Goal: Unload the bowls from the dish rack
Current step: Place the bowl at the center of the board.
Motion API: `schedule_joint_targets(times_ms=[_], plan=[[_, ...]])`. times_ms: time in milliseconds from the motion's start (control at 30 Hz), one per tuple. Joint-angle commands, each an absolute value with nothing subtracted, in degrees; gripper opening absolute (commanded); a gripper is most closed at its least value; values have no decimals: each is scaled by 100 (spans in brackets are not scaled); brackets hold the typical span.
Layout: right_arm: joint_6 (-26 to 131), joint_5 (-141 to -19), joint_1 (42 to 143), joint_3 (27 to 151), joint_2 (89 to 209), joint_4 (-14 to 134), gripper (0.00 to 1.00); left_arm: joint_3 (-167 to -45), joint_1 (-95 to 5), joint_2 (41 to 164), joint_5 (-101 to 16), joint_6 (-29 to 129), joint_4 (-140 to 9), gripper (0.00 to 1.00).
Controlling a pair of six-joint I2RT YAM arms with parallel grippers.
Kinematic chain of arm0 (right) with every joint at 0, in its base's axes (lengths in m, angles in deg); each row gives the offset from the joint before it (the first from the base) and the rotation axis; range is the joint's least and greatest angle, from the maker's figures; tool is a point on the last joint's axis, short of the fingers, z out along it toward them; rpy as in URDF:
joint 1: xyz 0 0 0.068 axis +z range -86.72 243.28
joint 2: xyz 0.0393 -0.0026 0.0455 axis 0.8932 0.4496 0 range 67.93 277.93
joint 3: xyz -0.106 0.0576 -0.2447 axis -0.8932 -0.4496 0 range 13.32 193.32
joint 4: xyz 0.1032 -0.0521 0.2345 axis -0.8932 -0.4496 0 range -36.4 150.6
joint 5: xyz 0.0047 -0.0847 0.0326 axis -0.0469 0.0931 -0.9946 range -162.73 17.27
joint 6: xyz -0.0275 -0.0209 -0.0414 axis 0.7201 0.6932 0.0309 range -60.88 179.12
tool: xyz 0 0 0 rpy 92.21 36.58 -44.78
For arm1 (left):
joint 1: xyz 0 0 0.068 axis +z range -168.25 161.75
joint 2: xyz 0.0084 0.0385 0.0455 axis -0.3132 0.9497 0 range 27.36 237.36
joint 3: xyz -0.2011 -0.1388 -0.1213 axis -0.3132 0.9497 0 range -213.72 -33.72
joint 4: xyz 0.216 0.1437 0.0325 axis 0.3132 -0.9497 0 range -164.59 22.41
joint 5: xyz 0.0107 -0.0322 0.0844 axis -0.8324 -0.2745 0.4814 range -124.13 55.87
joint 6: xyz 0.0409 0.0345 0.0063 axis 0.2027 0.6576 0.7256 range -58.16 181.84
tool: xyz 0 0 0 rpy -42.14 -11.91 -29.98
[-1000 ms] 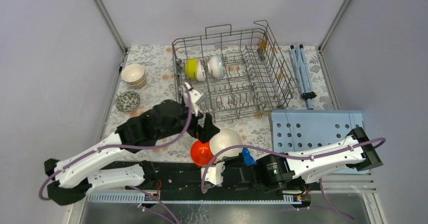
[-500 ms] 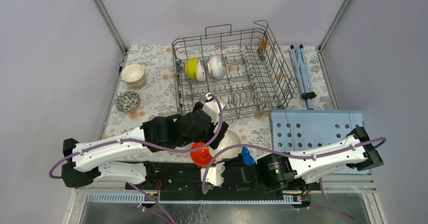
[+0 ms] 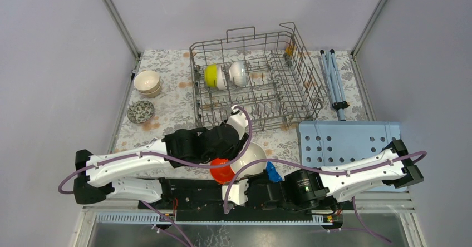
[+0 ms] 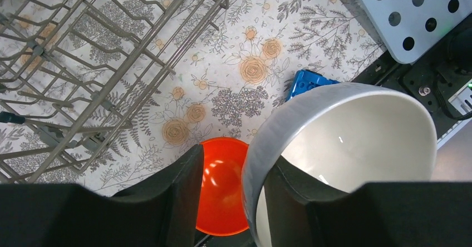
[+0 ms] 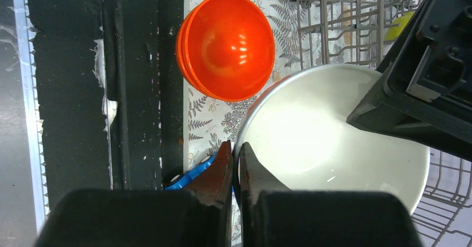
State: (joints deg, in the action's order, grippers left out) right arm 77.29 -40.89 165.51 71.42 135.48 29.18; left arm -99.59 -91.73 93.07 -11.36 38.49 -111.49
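My right gripper (image 5: 235, 147) is shut on the near rim of a large white bowl (image 3: 253, 153), which it holds tilted over the table in front of the dish rack (image 3: 303, 74). My left gripper (image 4: 234, 163) straddles that bowl's (image 4: 356, 136) left rim. One finger is inside against the wall, and the other stands off the outside with a gap, so the gripper is open. An orange bowl (image 3: 221, 170) sits on the cloth just below. A yellow-green bowl (image 3: 210, 75) and a white bowl (image 3: 238, 73) stand on edge in the rack's back left.
Stacked cream bowls (image 3: 147, 82) and a patterned bowl (image 3: 141, 112) sit on the table's left side. A blue toy car (image 3: 272, 172) lies by the held bowl. A light-blue perforated board (image 3: 348, 141) lies at right, with a folded blue frame (image 3: 334, 83) beyond it.
My left arm has dropped from the rack's front edge down onto the white bowl, and its jaws have narrowed around the rim. My right gripper has kept its hold.
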Motion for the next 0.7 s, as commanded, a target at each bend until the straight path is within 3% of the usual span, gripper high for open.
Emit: schedule_joint_targets(times_ms=[0, 167, 233, 367, 467, 667], plan=[[7788, -3857, 16611, 7484, 13459, 3154, 0, -10156, -9213, 9261, -994, 3794, -11032, 45], [7793, -3856, 16619, 7502, 13482, 3190, 0, -10104, -9228, 9223, -1036, 3746, -11031, 45], [7785, -3858, 16619, 7506, 13484, 3195, 0, -10074, -9226, 9215, -1054, 3741, -11011, 41], [7771, -3880, 16620, 7528, 13500, 3184, 0, -9994, -9234, 9179, -1122, 3729, -10931, 21], [7729, -3856, 16628, 7530, 13494, 3233, 0, -9987, -9237, 9181, -1147, 3714, -10917, 0], [7604, -3835, 16639, 7502, 13495, 3332, 4, -9866, -9240, 9063, -1010, 3635, -10654, 0]])
